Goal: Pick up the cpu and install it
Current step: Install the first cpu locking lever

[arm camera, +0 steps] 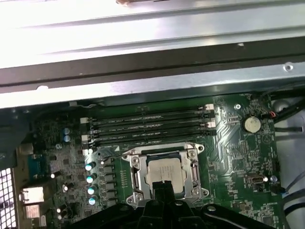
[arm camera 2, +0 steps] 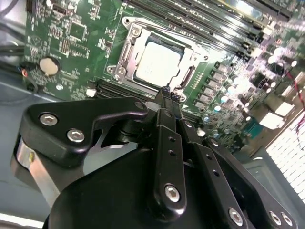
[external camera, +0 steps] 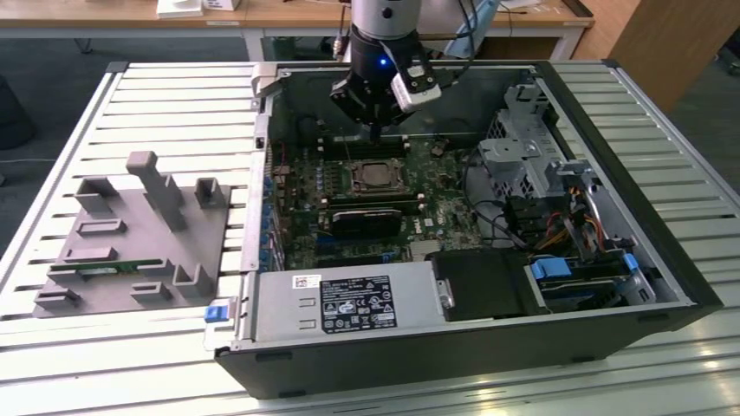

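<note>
The cpu (external camera: 373,176) lies flat in the motherboard's metal-framed socket (arm camera 2: 125,52), silver top up, and both wrist views show it (arm camera 2: 157,61) (arm camera: 164,171). My gripper (external camera: 376,137) hangs inside the open computer case just above the socket's far side. Its two black fingers meet at the tips (arm camera 2: 167,93) with nothing between them. In the first wrist view the fingertips (arm camera: 164,187) overlap the cpu's near edge. The gripper is shut and apart from the cpu.
A grey tray (external camera: 127,243) on the slatted table at the exterior view's left holds a green memory stick (external camera: 110,269). Memory slots (arm camera: 147,126), a drive cage (external camera: 521,156), cables and a power supply (external camera: 347,303) crowd the case around the socket.
</note>
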Robot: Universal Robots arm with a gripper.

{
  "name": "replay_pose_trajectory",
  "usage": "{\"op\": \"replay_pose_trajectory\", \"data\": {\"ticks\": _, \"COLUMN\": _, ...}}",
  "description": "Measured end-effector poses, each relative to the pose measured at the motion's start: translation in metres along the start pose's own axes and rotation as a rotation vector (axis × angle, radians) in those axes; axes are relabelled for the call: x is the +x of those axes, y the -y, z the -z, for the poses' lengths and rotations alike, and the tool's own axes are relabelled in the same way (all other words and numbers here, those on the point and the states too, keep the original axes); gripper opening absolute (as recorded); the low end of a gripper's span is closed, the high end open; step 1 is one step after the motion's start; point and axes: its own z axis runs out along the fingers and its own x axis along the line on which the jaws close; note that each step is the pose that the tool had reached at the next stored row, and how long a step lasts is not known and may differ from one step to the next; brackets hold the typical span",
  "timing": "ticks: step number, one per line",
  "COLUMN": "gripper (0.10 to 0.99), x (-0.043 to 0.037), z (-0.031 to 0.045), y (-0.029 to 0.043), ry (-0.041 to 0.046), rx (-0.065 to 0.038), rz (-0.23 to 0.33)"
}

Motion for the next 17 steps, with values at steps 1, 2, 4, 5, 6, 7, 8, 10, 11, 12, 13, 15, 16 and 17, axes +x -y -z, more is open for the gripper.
{"op": "replay_pose_trajectory", "data": {"ticks": 1, "gripper": 0.106, "x": 0.0, "z": -0.0001, "y": 0.0, "ry": -0.0005, "rx": 0.0, "rz": 0.015}}
{"op": "replay_pose_trajectory", "data": {"ticks": 2, "gripper": 0.106, "x": 0.0, "z": -0.0001, "y": 0.0, "ry": -0.0011, "rx": 0.0, "rz": 0.03}}
{"op": "replay_pose_trajectory", "data": {"ticks": 4, "gripper": 0.106, "x": 0.0, "z": -0.0003, "y": 0.0, "ry": -0.0021, "rx": 0.0, "rz": 0.06}}
{"op": "replay_pose_trajectory", "data": {"ticks": 5, "gripper": 0.106, "x": 0.0, "z": -0.0003, "y": 0.0, "ry": -0.0027, "rx": 0.0, "rz": 0.074}}
{"op": "replay_pose_trajectory", "data": {"ticks": 6, "gripper": 0.106, "x": 0.0, "z": -0.0004, "y": 0.0, "ry": -0.0032, "rx": 0.0, "rz": 0.09}}
{"op": "replay_pose_trajectory", "data": {"ticks": 7, "gripper": 0.106, "x": 0.0, "z": -0.0005, "y": 0.0, "ry": -0.0037, "rx": 0.0, "rz": 0.104}}
{"op": "replay_pose_trajectory", "data": {"ticks": 8, "gripper": 0.106, "x": 0.0, "z": -0.0005, "y": 0.0, "ry": -0.0043, "rx": 0.0, "rz": 0.117}}
{"op": "replay_pose_trajectory", "data": {"ticks": 10, "gripper": 0.106, "x": 0.0, "z": -0.0006, "y": 0.0, "ry": -0.0052, "rx": 0.0, "rz": 0.143}}
{"op": "replay_pose_trajectory", "data": {"ticks": 11, "gripper": 0.106, "x": 0.0, "z": -0.0007, "y": 0.0, "ry": -0.0056, "rx": 0.0, "rz": 0.156}}
{"op": "replay_pose_trajectory", "data": {"ticks": 12, "gripper": 0.106, "x": 0.0, "z": -0.0007, "y": 0.0, "ry": -0.0061, "rx": 0.0, "rz": 0.17}}
{"op": "replay_pose_trajectory", "data": {"ticks": 13, "gripper": 0.106, "x": 0.0, "z": -0.0008, "y": 0.0, "ry": -0.0066, "rx": 0.0, "rz": 0.183}}
{"op": "replay_pose_trajectory", "data": {"ticks": 15, "gripper": 0.106, "x": 0.0, "z": -0.0009, "y": 0.0, "ry": -0.0076, "rx": 0.0, "rz": 0.21}}
{"op": "replay_pose_trajectory", "data": {"ticks": 16, "gripper": 0.106, "x": 0.0, "z": -0.001, "y": 0.0, "ry": -0.0081, "rx": 0.0, "rz": 0.224}}
{"op": "replay_pose_trajectory", "data": {"ticks": 17, "gripper": 0.106, "x": 0.0, "z": -0.001, "y": 0.0, "ry": -0.0086, "rx": 0.0, "rz": 0.237}}
